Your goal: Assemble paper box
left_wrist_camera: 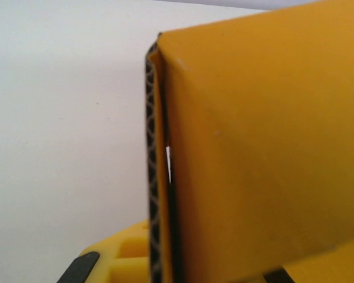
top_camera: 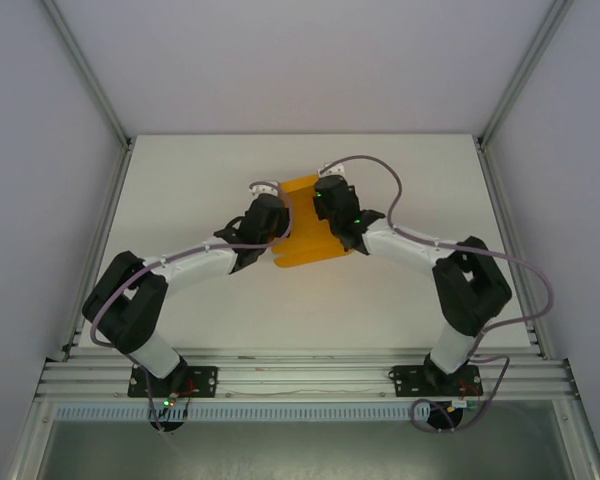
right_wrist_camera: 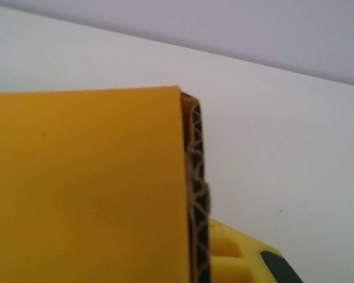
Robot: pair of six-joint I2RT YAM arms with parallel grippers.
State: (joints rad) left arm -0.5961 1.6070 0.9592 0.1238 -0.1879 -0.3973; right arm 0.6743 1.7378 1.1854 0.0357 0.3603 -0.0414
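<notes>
- Left side: the left gripper [top_camera: 278, 215] comes in from the left and meets the left long edge of the paper box [top_camera: 305, 240]. On its wrist cam, 1 yellow finger shows at the bottom, behind the card's corrugated edge near the middle of the view. The other finger is hidden behind the orange panel. I'd call it pinched onto that edge, but that's my read.
- Middle: the box isn't a box yet. It's an orange sheet partly folded up, mid-table [top_camera: 180, 180], between the 2 grippers. Its long axis runs away from the arm bases toward the far wall, tilted a little.
- Right side: the right gripper [top_camera: 325, 195] sits over the far-right part of the card, a bit further out than the left one. It's the same deal on its wrist cam: 1 finger shows behind the card edge and the second finger is covered, so it looks clamped too.
- What matters next, I reckon: each arm has an opposite long side and neither is clearly nearer. Any fold has to happen across the short axis, with the 2 grippers working toward each other, or the thin card will just buckle.
</notes>
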